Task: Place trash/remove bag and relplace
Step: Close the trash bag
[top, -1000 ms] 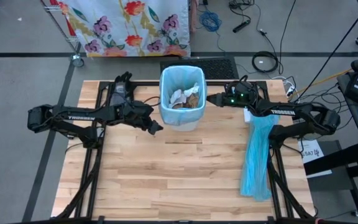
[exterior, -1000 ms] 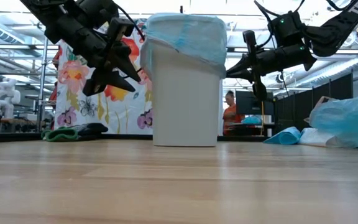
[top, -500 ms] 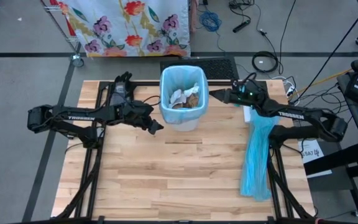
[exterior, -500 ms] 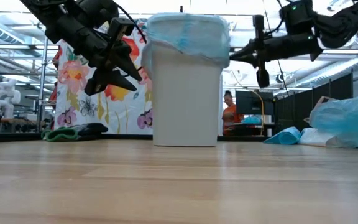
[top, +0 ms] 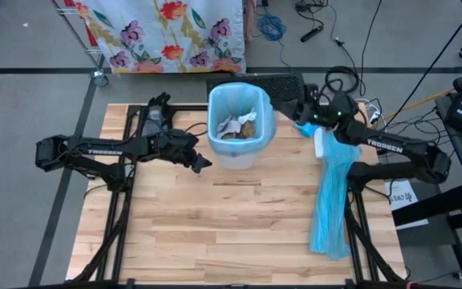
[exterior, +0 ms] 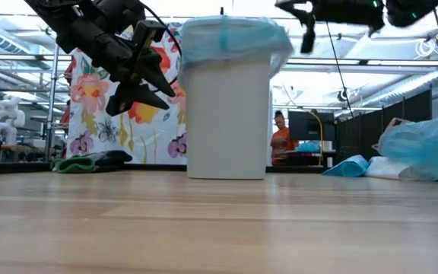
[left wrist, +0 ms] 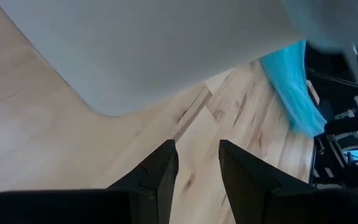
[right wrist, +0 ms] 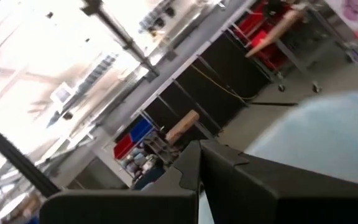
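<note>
Bin (top: 239,136) stood at table (top: 215,233) far edge, bag rim (top: 268,108) stretched toward right.
Trash (top: 237,128) lay inside bin.
Right gripper (top: 297,111) was shut at that rim, hold uncertain.
Left gripper (top: 203,164) was half open, empty, beside bin.
Risk: pull could tip bin, spill trash, or tear bag.

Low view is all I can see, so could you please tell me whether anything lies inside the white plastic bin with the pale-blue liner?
Observer: Yes, crumpled brown paper and white tissue wads lie in the white plastic bin.
Operator: Thank you. Is the left tool holding anything?
Observer: No, the left tool is open and empty, beside the bin's wall.
Operator: And where is the right tool?
Observer: The right tool, shut, sits right of the bin's rim.
</note>
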Available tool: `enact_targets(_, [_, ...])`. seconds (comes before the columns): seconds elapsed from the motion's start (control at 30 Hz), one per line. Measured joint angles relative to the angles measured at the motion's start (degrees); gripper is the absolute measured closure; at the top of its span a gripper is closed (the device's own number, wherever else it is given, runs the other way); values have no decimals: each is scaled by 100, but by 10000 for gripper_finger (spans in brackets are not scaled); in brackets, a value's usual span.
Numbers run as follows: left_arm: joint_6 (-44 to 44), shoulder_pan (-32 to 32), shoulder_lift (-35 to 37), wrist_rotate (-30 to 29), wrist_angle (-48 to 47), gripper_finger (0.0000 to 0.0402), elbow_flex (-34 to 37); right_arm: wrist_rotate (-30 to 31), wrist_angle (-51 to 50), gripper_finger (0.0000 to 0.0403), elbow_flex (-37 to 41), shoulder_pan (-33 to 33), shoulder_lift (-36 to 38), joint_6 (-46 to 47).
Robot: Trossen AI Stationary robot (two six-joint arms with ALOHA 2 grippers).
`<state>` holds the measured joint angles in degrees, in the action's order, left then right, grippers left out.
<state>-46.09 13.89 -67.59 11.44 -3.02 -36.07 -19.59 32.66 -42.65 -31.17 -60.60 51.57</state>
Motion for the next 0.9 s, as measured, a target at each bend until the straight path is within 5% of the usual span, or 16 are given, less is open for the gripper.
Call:
enact_targets(0.2, [7,0,0,0,149,279,0,-9,-1339,403,-1399,269,-355,-698])
enact_targets(0.4, [4,0,0,-67,100,278,0,645,-4173,403,-2326,275,-374,-1552])
enact_targets(0.73, [-28,253,434,-1339,-1058,279,0,1626,-6746,403,-2440,165,86,-1837])
enact_targets(0.9, [-103,584,540,-1717,-1169,279,7,1849,-7120,403,-2111,161,307,-1569])
